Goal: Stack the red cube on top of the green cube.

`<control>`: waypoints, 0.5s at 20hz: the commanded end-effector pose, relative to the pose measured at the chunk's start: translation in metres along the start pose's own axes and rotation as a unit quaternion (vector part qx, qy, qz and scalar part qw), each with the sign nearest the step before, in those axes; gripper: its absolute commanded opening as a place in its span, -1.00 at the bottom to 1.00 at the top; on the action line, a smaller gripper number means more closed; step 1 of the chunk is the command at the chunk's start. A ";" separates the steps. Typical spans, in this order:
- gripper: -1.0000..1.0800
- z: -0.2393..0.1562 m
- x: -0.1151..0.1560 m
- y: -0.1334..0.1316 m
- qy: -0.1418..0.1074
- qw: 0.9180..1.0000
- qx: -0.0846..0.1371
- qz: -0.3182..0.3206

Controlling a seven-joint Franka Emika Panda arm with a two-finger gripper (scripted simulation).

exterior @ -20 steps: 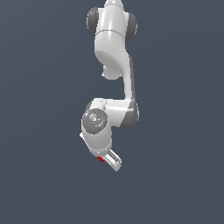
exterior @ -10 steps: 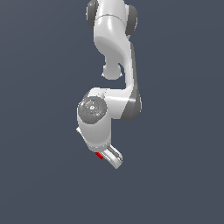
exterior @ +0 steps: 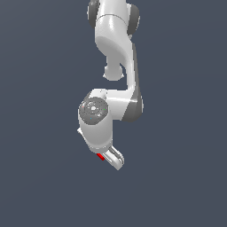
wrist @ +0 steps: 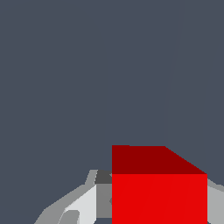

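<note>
The red cube (wrist: pixel 159 192) is sitting between the fingers of the end effector (exterior: pixel 110 158), which is clamped on it; the wrist view is showing a pale finger (wrist: pixel 83 205) pressing against one flat side face, with the opposite finger only partly visible at the frame edge. In the exterior view, only a small red sliver (exterior: pixel 101 156) is showing beside the white fingers, under the wrist housing.

Handling judgement: the cube is appearing rigid, plain-faced and very small next to the end effector, so it is probably light and non-fragile. Its smooth faces may be slippery, so the hold is best taken on two opposite parallel faces, centred, as it appears to be now. An off-centre hold could be letting the cube twist on release.

The green cube is not appearing in either view, so its position cannot be told. No surface detail is distinguishable from the uniform grey background.

Compared with the earliest exterior frame, the arm is sitting slightly higher, and the held cube is travelling with it.
</note>
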State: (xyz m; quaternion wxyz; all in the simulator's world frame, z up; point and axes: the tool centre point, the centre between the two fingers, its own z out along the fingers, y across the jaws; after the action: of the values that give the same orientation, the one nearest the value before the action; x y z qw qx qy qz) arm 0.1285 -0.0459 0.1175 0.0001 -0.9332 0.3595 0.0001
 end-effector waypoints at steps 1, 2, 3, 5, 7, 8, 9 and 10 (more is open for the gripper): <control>-1.00 0.001 -0.002 0.002 0.000 1.000 0.000 0.000; -1.00 0.002 -0.003 0.004 0.000 1.000 0.000 0.000; -1.00 0.003 -0.004 0.005 0.000 1.000 0.000 0.000; -1.00 0.006 -0.008 0.009 0.000 1.000 0.000 0.000; -1.00 0.009 -0.011 0.013 0.000 1.000 0.000 0.000; -1.00 0.011 -0.014 0.016 0.000 1.000 0.000 0.000; -1.00 0.013 -0.016 0.019 0.000 1.000 0.000 0.000; -1.00 0.015 -0.019 0.022 0.000 1.000 0.000 0.000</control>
State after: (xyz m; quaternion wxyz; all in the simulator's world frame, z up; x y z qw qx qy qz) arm 0.1055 -0.0488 0.1051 0.0001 -0.9332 0.3595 0.0000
